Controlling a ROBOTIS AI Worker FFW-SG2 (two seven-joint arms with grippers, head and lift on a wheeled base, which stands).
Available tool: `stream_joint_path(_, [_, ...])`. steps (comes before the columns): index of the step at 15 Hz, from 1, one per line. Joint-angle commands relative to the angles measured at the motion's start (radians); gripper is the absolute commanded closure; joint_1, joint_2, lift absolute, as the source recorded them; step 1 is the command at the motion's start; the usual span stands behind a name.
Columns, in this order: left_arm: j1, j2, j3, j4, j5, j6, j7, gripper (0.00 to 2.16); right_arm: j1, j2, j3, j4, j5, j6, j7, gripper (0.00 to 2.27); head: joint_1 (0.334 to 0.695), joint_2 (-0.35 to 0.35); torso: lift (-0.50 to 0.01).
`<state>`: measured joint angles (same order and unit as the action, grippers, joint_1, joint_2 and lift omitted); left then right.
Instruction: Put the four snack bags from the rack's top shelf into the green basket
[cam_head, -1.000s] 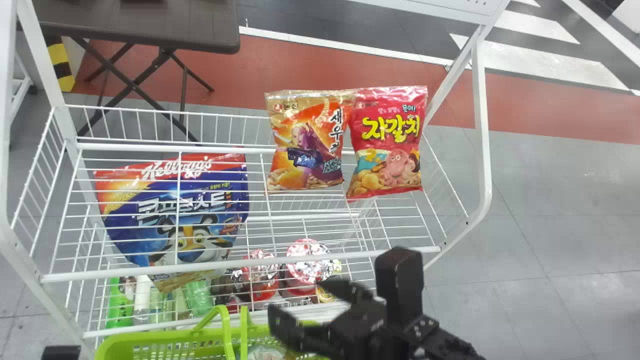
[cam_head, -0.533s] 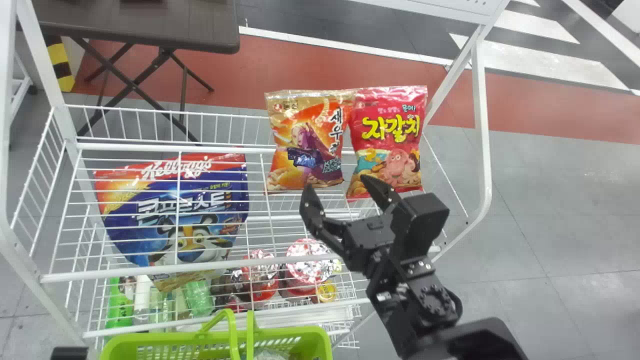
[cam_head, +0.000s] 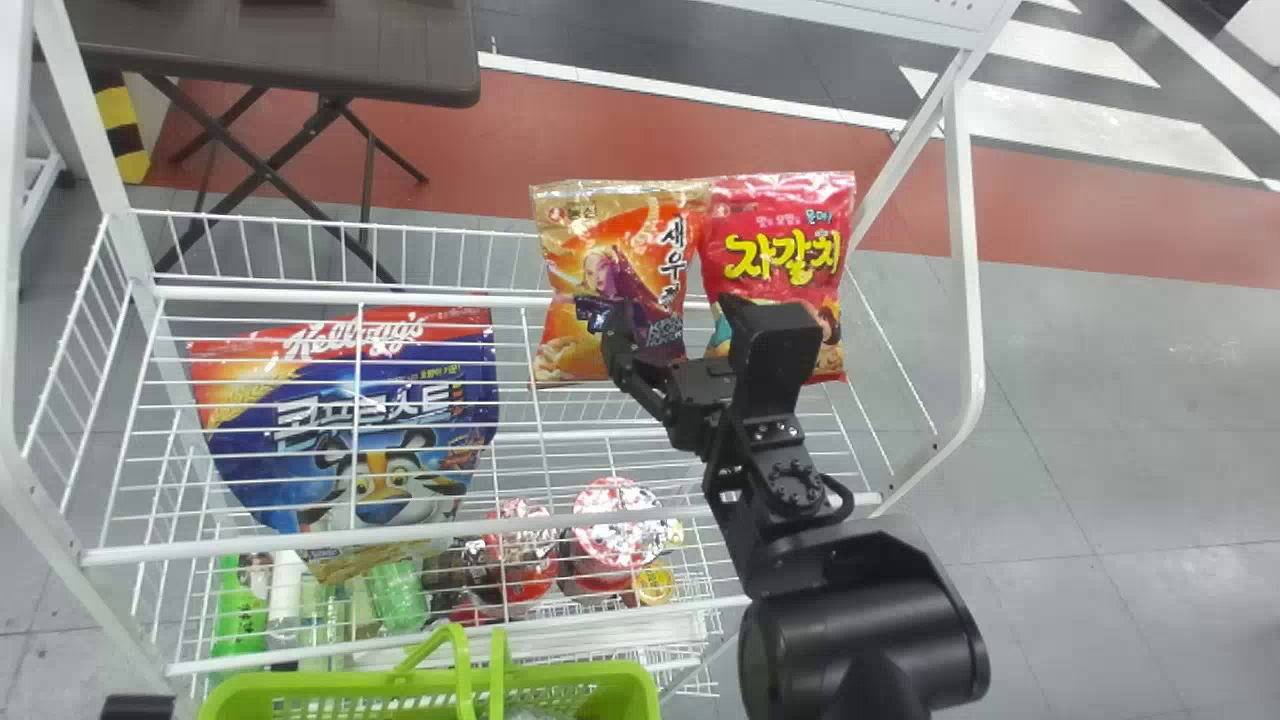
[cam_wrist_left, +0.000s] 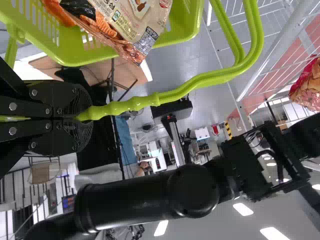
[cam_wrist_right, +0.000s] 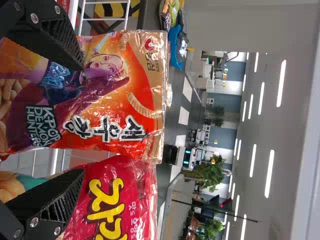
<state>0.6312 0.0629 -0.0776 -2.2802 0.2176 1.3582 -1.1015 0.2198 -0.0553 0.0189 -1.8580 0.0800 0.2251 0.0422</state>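
Progress is judged to be about halfway. Two snack bags are found outstanding: an upright orange and gold foil snack bag (cam_head: 605, 260) and, just beside it, an upright red and pink foil snack bag (cam_head: 785, 245), both on the top shelf of the white wire rack (cam_head: 968, 300). Inside the green plastic basket (cam_head: 250, 684), at least one beige and orange foil snack bag (cam_wrist_left: 122, 22) is noted. A second is presumed to be there by the task's count of four, but this cannot be confirmed.

The black two-fingered left gripper (cam_wrist_left: 89, 114) is found closed on the basket's curved green handle (cam_wrist_left: 200, 82). The black two-fingered right gripper (cam_head: 674, 305) is set wide and nothing is held in it; one finger is placed over the orange bag, the other over the red. Whether either bag is touched cannot be told.

The next pick is judged to be in hand. One bag should be singled out before the fingers are closed, as both could be pinched together or the neighbour knocked over. Both bags are then to be deposited.
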Motion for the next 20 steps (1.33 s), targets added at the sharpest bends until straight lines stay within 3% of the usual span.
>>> stream_joint_path(1, [-0.001, 0.000, 0.001, 0.002, 0.000, -0.003, 0.000, 2.14, -0.034, 0.000, -0.004, 0.043, -0.006, 0.007, 0.013, 0.22, 0.695, -0.350, 0.000])
stream_joint_path(3, [-0.004, -0.002, -0.004, 0.004, 0.000, 0.000, 0.000, 2.14, -0.066, 0.000, -0.007, 0.071, -0.005, 0.035, 0.045, 0.36, 0.695, -0.350, 0.000])
stream_joint_path(6, [-0.004, -0.002, -0.005, 0.005, 0.000, 0.000, 0.002, 2.14, -0.111, 0.000, -0.027, 0.091, -0.011, 0.167, 0.159, 1.31, 0.695, -0.350, 0.000])
stream_joint_path(8, [-0.004, 0.000, -0.005, 0.005, 0.000, 0.000, 0.000, 2.14, -0.120, 0.000, -0.033, 0.091, -0.029, 0.201, 0.183, 1.99, 0.695, -0.350, 0.000])
stream_joint_path(10, [-0.004, -0.002, -0.004, 0.004, 0.000, 0.000, 0.000, 2.14, -0.086, 0.000, -0.040, 0.065, -0.040, 0.179, 0.186, 2.02, 0.695, -0.350, 0.000])
stream_joint_path(16, [-0.002, -0.002, -0.002, -0.001, 0.000, 0.000, 0.002, 2.14, 0.150, -0.001, -0.085, -0.268, -0.092, 0.136, 0.214, 2.02, 0.695, -0.350, 0.000])
stream_joint_path(20, [-0.005, -0.003, 0.001, -0.004, -0.001, 0.000, 0.005, 2.14, 0.378, -0.001, -0.171, -0.524, -0.138, 0.179, 0.298, 2.02, 0.695, -0.350, 0.000])
